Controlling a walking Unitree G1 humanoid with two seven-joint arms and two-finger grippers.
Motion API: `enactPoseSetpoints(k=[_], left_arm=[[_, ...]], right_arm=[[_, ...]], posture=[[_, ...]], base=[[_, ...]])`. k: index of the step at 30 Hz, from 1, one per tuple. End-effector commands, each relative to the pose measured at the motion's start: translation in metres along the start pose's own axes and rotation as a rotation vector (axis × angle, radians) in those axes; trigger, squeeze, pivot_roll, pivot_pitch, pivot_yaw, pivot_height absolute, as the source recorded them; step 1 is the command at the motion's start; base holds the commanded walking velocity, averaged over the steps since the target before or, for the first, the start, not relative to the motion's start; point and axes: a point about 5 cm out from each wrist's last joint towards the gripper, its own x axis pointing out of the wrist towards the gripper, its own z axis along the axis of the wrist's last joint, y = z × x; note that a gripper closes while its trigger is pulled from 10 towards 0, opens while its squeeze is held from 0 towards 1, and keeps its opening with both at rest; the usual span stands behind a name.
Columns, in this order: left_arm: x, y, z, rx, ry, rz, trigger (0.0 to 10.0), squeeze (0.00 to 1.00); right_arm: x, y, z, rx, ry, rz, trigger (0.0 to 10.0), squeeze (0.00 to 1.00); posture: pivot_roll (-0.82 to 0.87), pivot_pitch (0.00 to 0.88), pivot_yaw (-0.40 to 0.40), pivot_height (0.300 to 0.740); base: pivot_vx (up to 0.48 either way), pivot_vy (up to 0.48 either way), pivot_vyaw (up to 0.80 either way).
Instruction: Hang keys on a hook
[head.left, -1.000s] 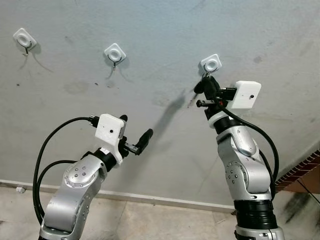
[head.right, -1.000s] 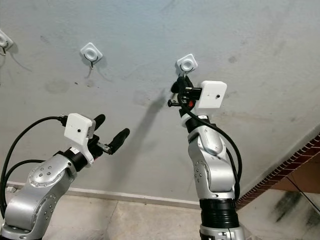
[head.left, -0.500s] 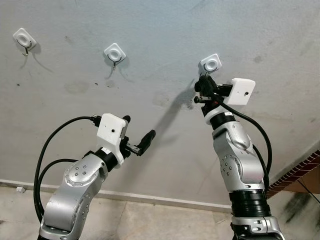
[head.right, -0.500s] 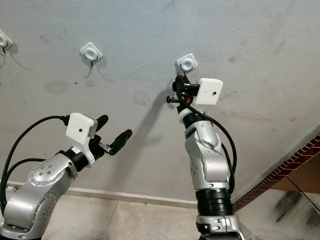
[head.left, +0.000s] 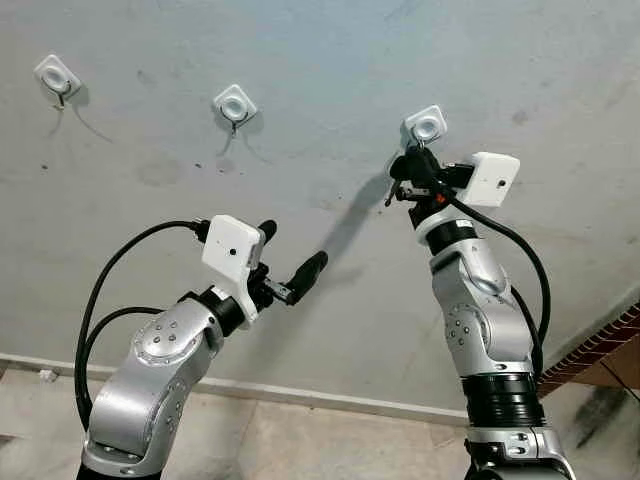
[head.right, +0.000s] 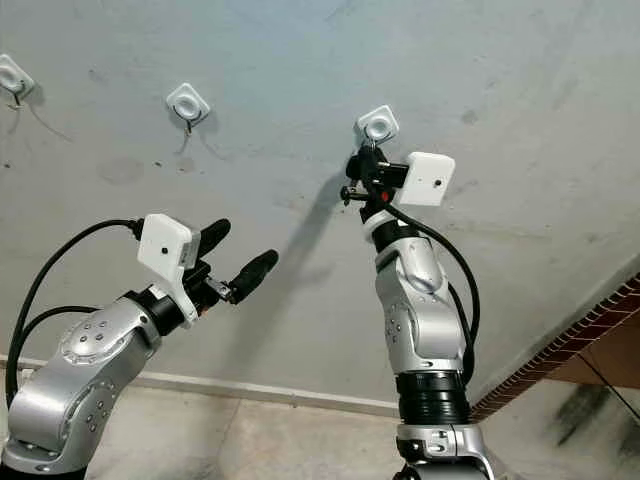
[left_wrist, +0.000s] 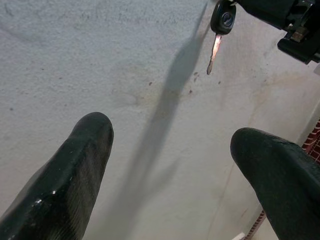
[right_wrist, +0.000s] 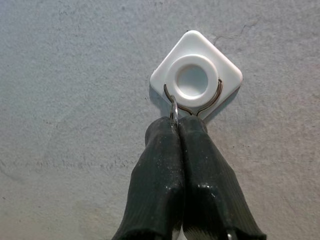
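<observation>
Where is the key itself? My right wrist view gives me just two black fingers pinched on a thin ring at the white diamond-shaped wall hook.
Observer: The black-headed metal key hangs below the right gripper, blade pointing down.
Operator: Is the left gripper close to it?
Observer: No. The left gripper is open, lower and further left, apart from the key.
Operator: Any other hooks?
Observer: Two more white wall hooks, the middle hook and the far-left hook; nothing hangs on either.

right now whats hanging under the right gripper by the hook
Below the right gripper, shut on the key ring at the hook, a black-headed key dangles against the wall. Any further keys are hidden by the fingers.
</observation>
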Motion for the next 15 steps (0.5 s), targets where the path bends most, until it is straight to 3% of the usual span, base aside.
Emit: enactPoseSetpoints(k=[1,11,15], left_arm=[[0.0015,-0.0036,0.0045,0.009,-0.01,-0.028,10.0,0.0],[0.0001,-0.0027,0.0033,0.011,-0.003,-0.022,10.0,0.0],[0.0001,-0.0015,0.0033,0.018,-0.002,-0.014,10.0,0.0]], right_arm=[[0.002,-0.0146,0.0151,-0.011,-0.065,-0.055,10.0,0.0],[0.0,-0.0183,0.0081,0.1,-0.049,-0.076,10.0,0.0],[-0.0039,-0.0106,0.0147,0.037,-0.066,-0.012,10.0,0.0]], posture=[[0.19,0.009,-0.066,0.74],[0.2,0.009,-0.067,0.74],[0.19,0.01,-0.065,0.74]], base=[[0.0,0.0,0.0],[0.0,0.0,0.0],[0.0,0.0,0.0]])
